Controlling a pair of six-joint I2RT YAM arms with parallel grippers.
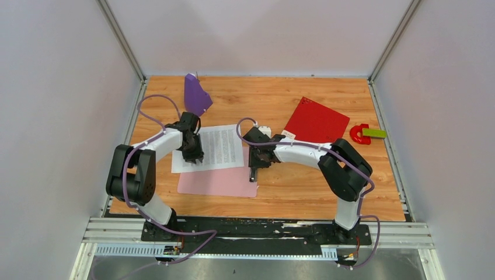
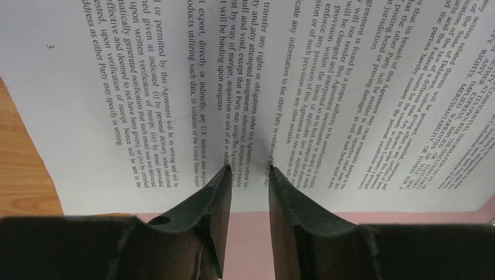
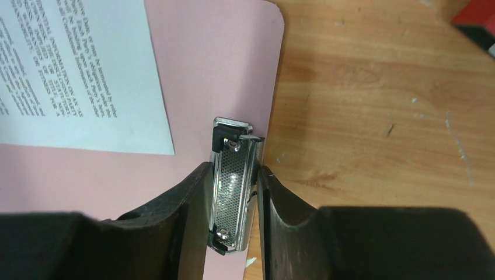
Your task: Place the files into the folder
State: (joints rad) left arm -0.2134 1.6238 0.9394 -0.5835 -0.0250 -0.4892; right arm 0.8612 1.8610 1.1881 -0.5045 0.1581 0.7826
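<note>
The files (image 1: 213, 146) are white printed sheets lying partly on a pink clipboard (image 1: 219, 182) in the middle left of the table. My left gripper (image 1: 194, 157) stands over their near left part. In the left wrist view its fingertips (image 2: 227, 170) rest on the paper (image 2: 175, 70) with a narrow empty gap between them (image 2: 249, 170). My right gripper (image 3: 234, 167) is closed around the clipboard's metal clip (image 3: 233, 175) at the clipboard's right edge. The red folder (image 1: 315, 121) lies closed at the back right, with its white label (image 1: 289, 135) at its near corner.
A purple object (image 1: 197, 93) stands at the back left. A red and green object (image 1: 365, 134) lies at the right edge. White walls surround the wooden table (image 1: 292, 192). The folder's corner shows at the top right of the right wrist view (image 3: 476, 11).
</note>
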